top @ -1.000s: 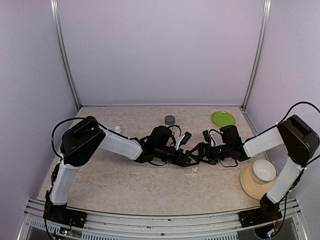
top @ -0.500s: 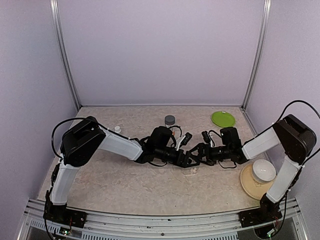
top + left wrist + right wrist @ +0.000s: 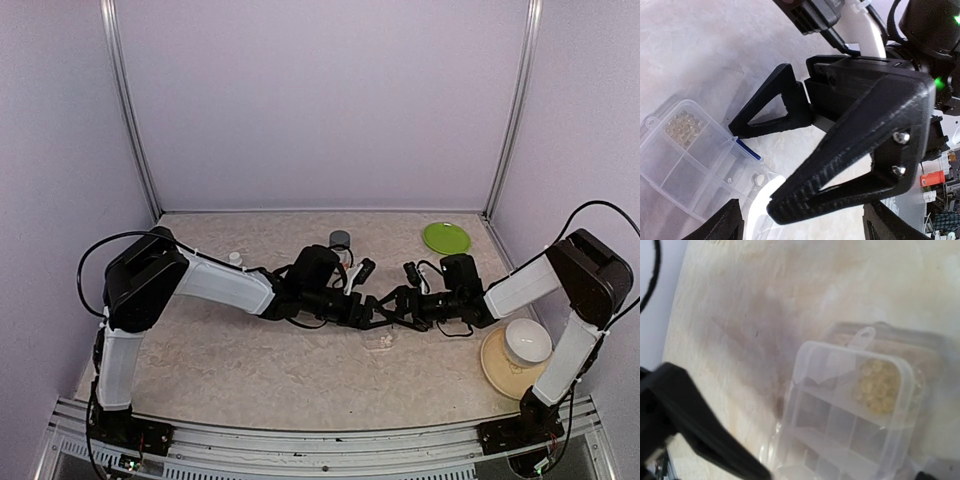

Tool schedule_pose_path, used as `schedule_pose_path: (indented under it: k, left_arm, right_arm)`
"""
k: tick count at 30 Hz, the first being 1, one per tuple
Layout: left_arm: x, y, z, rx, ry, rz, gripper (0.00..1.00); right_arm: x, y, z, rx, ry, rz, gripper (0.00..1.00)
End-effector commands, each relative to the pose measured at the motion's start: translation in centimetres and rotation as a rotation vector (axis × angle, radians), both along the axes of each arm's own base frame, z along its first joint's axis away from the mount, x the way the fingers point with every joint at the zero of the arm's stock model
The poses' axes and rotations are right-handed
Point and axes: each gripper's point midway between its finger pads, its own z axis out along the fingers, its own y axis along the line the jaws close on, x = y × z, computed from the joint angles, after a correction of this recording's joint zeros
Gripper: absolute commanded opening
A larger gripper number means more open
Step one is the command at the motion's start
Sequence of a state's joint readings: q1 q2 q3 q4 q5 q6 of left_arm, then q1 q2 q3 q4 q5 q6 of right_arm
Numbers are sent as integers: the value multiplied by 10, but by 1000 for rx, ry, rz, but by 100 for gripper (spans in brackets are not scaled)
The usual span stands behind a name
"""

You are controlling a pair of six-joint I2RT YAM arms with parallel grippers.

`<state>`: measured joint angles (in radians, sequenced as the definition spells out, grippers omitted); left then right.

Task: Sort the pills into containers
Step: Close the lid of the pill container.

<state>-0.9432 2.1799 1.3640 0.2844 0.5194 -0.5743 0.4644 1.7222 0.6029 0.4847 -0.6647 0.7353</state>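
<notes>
Found the left arm's elbow swung further left than a second earlier and its wrist nudged toward the back wall, with the flat clear rectangular plastic pill box (image 3: 381,341) still in view as it was half a second before. Caught the left end effector (image 3: 362,312) and the right end effector (image 3: 393,305) almost tip to tip above the marbled beige worktop (image 3: 250,370), both with fingers spread wide and clamped on nothing. Judged the shift a mere repositioning: no pill lifted, sorting not advanced.

Located the box flat on the worktop near its middle, just in front of and below the two end effectors, lid apparently folded open. Made out, through the left wrist camera, a grid of small see-through compartments, one corner cell filled with pale yellow translucent beads (image 3: 684,125), most others seemingly bare. Spotted a thin dark blue piece (image 3: 747,149) at the box's rim, probably one of the pills, with a small white round bit (image 3: 759,179) near it. Could not tell from the blurred right wrist view whether more pills lay inside.
</notes>
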Motion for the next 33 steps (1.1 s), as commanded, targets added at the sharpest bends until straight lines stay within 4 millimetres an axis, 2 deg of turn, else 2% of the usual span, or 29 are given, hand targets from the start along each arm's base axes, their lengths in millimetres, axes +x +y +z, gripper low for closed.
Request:
schedule_pose_path:
  k: [1,4,9,15,22,33]
  left_arm:
    - [19,11,44,-37,-59,110,80]
    - [27,24,36,16,-43,175,80]
    - [36,39,8,106,-5,242,80]
    - [39,43,-17,158,34,269,80]
    - [39,45,-31,179,63,274,79]
    - [35,44,-56,197,118,268,69]
  right_arm:
    - [-15,-1,-13,-34,47,19,100]
    - [-15,-1,-12,-31,46,21,100]
    - [-14,-1,-10,-30,41,20,100]
    - [-13,-3,-11,-46,40,9,100]
    - [-12,-7,-11,-51,42,-4,100]
    - [-12,-10,-10,-49,42,-8,97]
